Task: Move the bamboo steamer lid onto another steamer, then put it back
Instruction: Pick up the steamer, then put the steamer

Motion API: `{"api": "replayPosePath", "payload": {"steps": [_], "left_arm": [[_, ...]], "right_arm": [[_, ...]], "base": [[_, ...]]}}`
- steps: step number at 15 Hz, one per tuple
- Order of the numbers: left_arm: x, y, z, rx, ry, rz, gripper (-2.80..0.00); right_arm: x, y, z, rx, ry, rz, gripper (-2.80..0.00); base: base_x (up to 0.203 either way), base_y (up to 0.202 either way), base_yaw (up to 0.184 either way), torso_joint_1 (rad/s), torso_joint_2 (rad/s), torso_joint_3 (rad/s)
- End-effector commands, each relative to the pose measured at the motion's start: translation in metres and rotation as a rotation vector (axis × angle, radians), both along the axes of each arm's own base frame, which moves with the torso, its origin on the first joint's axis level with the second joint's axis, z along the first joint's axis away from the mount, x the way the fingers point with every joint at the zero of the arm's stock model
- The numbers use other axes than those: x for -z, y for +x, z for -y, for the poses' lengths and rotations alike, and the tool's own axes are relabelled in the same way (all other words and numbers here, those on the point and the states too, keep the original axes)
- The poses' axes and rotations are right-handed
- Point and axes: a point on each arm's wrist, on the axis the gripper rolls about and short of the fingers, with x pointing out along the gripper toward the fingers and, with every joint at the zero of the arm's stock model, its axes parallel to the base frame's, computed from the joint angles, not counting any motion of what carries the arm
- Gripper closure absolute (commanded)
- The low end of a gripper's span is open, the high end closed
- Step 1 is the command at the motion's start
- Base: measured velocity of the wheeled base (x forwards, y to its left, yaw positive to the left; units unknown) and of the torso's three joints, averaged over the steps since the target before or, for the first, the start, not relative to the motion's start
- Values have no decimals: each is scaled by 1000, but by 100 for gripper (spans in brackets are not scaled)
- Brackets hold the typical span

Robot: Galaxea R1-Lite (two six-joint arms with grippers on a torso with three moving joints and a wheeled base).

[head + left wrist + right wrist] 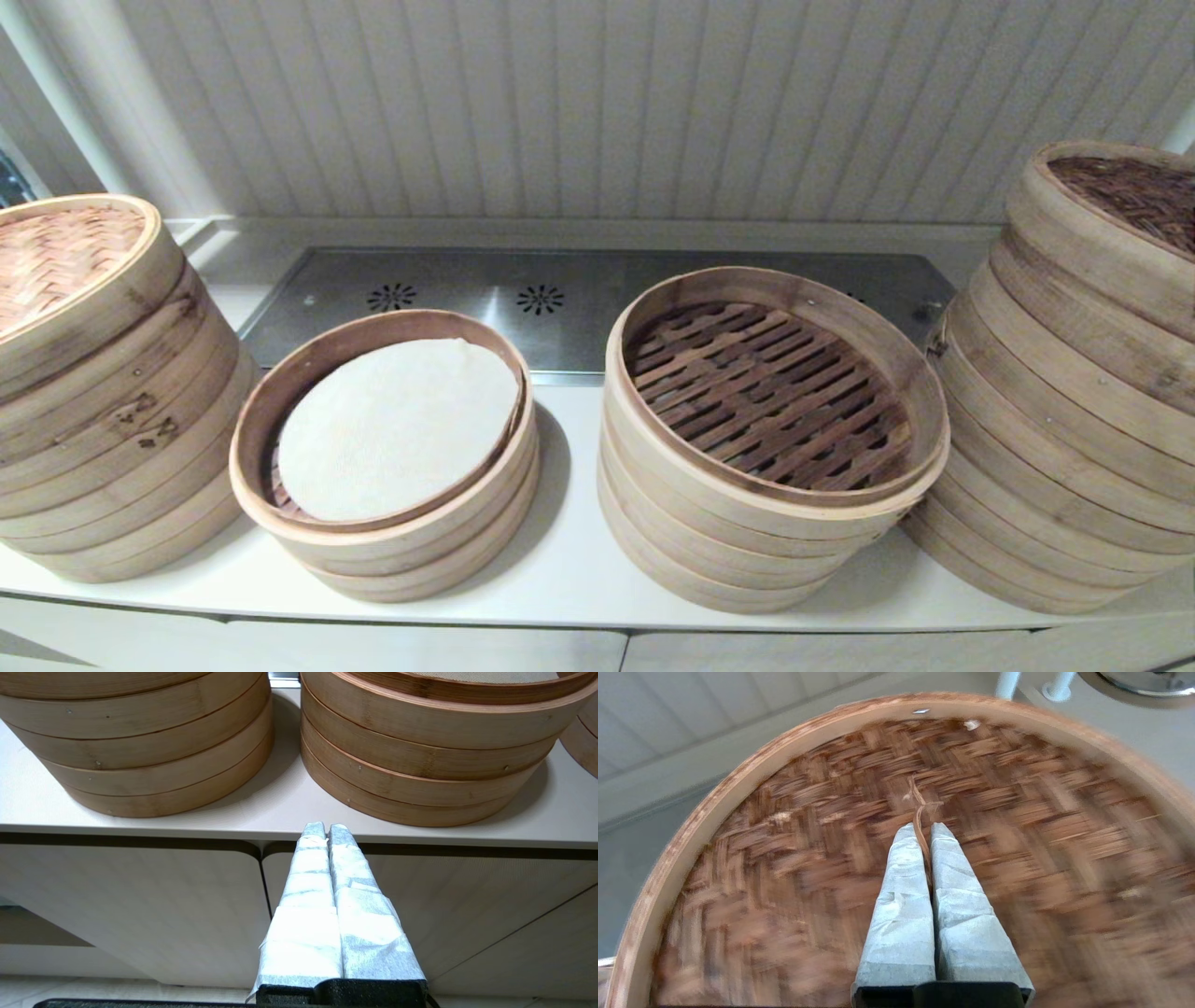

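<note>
A dark woven bamboo lid (808, 858) fills the right wrist view. My right gripper (924, 828) is shut on the thin handle strap (919, 807) at the lid's centre. In the head view a dark woven lid (1134, 191) tops the tall right stack (1074, 420), cut off by the frame edge; neither gripper shows there. An open steamer stack with a slatted floor (766, 509) stands at centre right. My left gripper (326, 828) is shut on nothing, low in front of the counter edge (140, 828).
A low steamer stack (373, 541) holding a white cloth (392, 425) sits at centre left. A tall stack with a light woven lid (56, 252) is at far left. A steel panel (579, 299) lies behind, against the wall. Cabinet doors (140, 905) are below the counter.
</note>
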Motion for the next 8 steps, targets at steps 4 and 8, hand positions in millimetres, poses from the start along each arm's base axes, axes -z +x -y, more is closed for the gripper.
{"api": "replayPosePath", "payload": {"steps": [4,8], "left_arm": [[0,0,0,0,0,-2,0],[0,0,0,0,1,-3,0]], "right_arm": [[-18,-7,-1,1,-19,43,0],[-23,-9,-4,-12,-21,54,0]], "base": [[0,0,0,0,0,0],[0,0,0,0,0,0]]}}
